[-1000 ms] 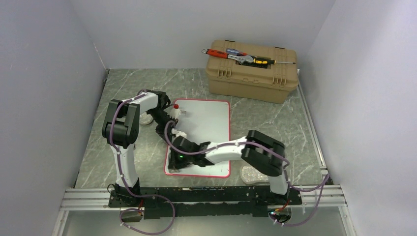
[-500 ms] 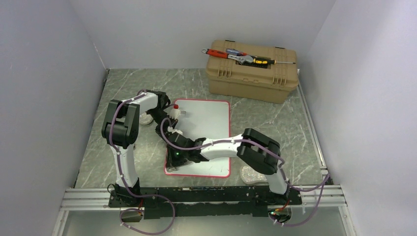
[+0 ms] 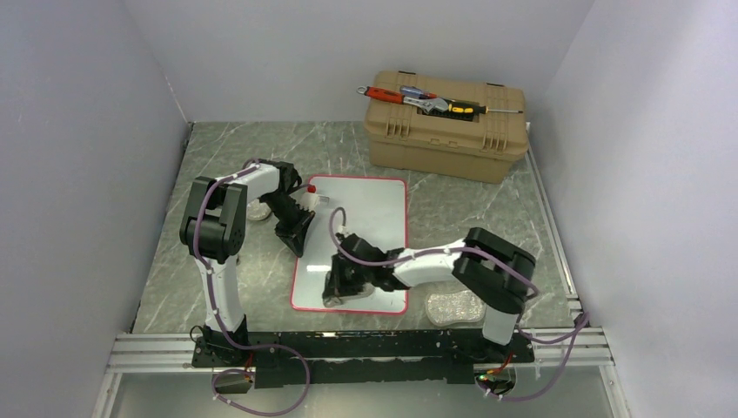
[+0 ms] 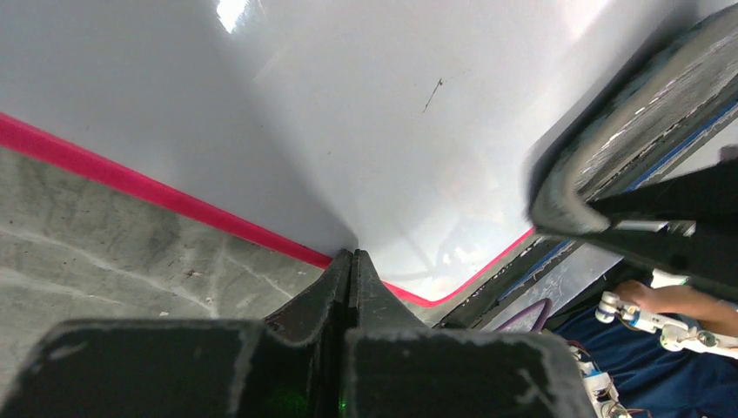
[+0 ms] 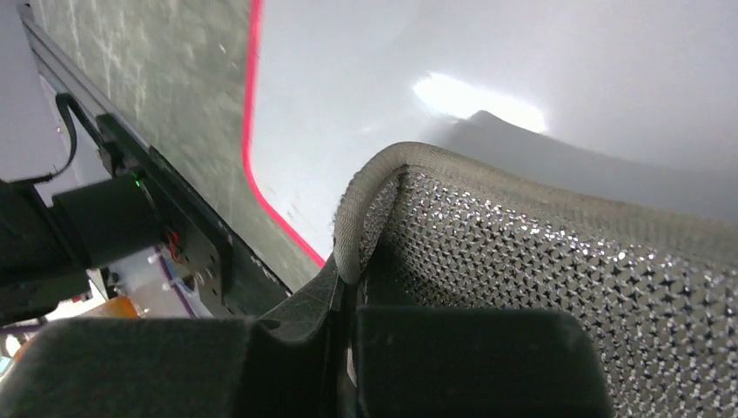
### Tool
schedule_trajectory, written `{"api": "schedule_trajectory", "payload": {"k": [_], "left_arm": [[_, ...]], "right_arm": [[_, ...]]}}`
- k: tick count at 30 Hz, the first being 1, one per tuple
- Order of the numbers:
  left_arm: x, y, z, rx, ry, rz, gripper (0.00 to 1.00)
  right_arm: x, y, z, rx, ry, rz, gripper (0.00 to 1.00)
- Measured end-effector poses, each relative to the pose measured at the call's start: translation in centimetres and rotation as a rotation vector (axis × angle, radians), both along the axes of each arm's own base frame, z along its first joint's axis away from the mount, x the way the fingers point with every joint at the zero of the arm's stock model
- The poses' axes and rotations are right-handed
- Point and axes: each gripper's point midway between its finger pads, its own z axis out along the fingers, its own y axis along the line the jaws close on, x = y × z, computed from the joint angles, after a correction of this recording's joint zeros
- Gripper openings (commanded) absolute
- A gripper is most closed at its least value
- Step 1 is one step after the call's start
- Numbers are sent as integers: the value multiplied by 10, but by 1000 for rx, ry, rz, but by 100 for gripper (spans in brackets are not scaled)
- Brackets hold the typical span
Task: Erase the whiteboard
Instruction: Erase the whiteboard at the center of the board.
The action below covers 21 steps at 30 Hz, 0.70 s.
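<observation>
Flat mid-worktop: whiteboard. left end effector, closed and empty, presses the board's left rim, likely pinning it. right end effector clamps mesh cloth against the near part, for wiping.

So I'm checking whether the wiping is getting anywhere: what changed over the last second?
The right gripper, shut on the mesh pad, slid rightward along the near end of the whiteboard, from its left corner toward the middle. Nothing was taken or released. The left gripper stayed shut at the board's left rim; the toolbox did not move.
</observation>
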Motion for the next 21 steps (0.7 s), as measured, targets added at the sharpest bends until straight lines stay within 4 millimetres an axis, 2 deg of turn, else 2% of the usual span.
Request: {"api": "schedule_trajectory", "payload": {"k": [1, 6, 8, 10, 12, 14, 16, 20, 21], "left_arm": [[0, 0, 0, 0, 0, 0, 4], [0, 0, 0, -1, 0, 1, 4], [-2, 0, -1, -2, 3, 1, 3], [-3, 0, -1, -2, 8, 2, 4], [-5, 0, -1, -3, 13, 3, 4], [-5, 0, -1, -3, 15, 3, 4], [-5, 0, -1, -4, 15, 3, 4], [-5, 0, -1, -5, 15, 2, 4], [-5, 0, -1, -6, 16, 3, 3]], "right_arm": [[2, 6, 1, -6, -2, 4, 0], [19, 65, 5, -22, -44, 51, 0], [24, 83, 5, -26, -64, 67, 0], [26, 91, 5, -27, -76, 81, 0], [26, 89, 4, -16, -76, 91, 0], [23, 78, 1, 12, -59, 91, 0], [19, 46, 1, 12, -34, 73, 0], [1, -49, -1, -71, 34, -32, 0], [-4, -68, -2, -86, 52, -59, 0]]}}
